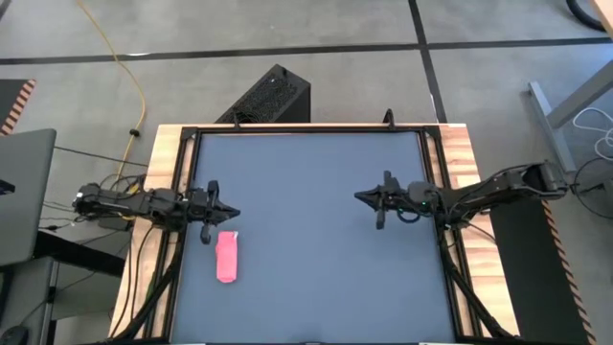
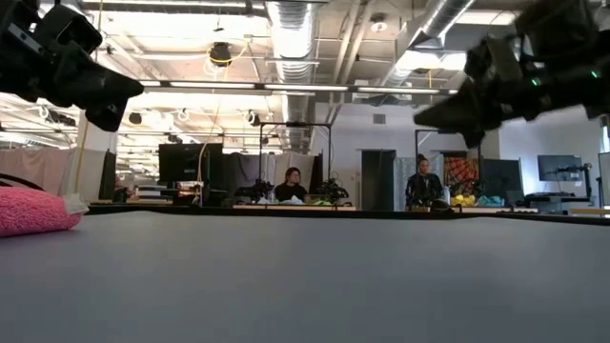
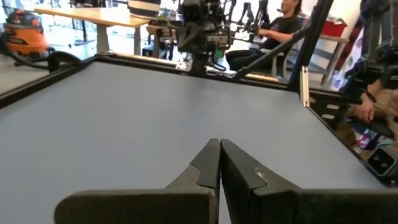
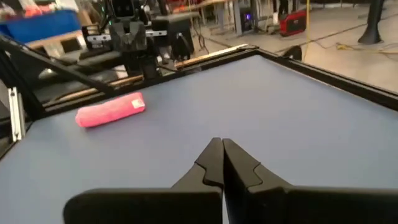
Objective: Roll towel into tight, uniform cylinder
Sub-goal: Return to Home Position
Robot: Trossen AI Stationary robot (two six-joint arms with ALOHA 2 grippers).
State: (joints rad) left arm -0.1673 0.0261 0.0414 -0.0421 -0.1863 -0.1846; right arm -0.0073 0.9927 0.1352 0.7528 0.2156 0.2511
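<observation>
The left arm (image 1: 144, 203) and right arm (image 1: 479, 195) hold their jaws pressed together, empty; the rolled towel (image 1: 227, 257) lies lower left.

floor (image 1: 287, 29): grey concrete, dark seams, yellow cable (image 1: 121, 59) across it
ceiling (image 2: 191, 29): exposed ducts (image 2: 295, 38), strip lights (image 2: 219, 86)
back: monitors (image 2: 181, 162), two people (image 2: 291, 183)
side: orange shop vac (image 3: 25, 37)

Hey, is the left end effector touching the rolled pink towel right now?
Apart. The low view shows the left end effector up in the air, with clear open space between it and the towel lying on the table below.
</observation>
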